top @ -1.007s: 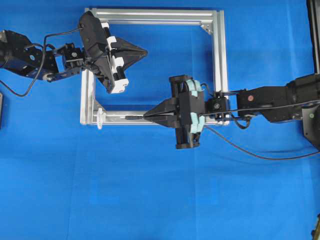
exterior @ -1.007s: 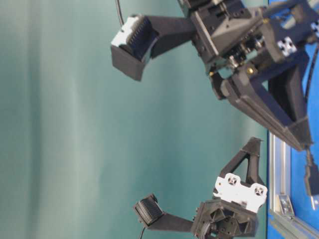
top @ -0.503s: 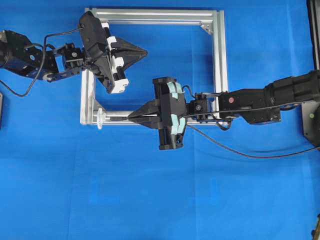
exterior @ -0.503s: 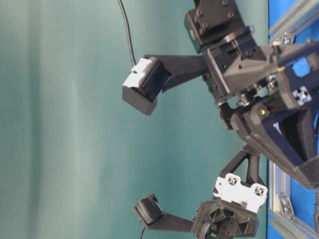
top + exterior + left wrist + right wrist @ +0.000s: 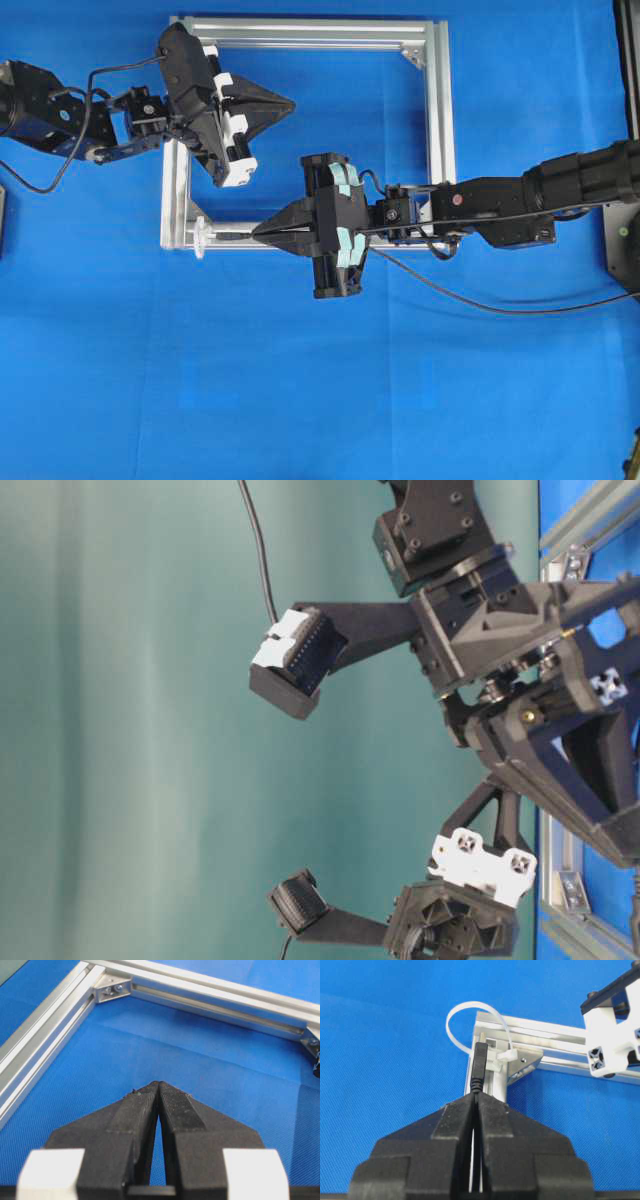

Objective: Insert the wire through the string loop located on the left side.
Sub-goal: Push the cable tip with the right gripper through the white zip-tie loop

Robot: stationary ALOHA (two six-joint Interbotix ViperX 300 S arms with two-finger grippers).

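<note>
R tool (image 5: 258,233) pinched on wire (image 5: 235,236), plug pointing at string loop (image 5: 201,238) on alu frame (image 5: 437,130) bottom-left corner. L tool (image 5: 290,102) closed, hovering inside frame top-left. Blue bench (image 5: 300,400).

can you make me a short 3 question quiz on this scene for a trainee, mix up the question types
1. True or false: the plug of the wire has already passed through the string loop.
2. Which gripper holds the wire? A) left gripper B) right gripper C) neither
3. Fill in: the string loop is fixed at a ______ of the aluminium frame.

Key
1. False: in the right wrist view the plug tip sits short of the loop, pointing toward it.
2. B: its jaws are shut on the wire just behind the plug; the left gripper is shut and holds nothing.
3. corner
</note>
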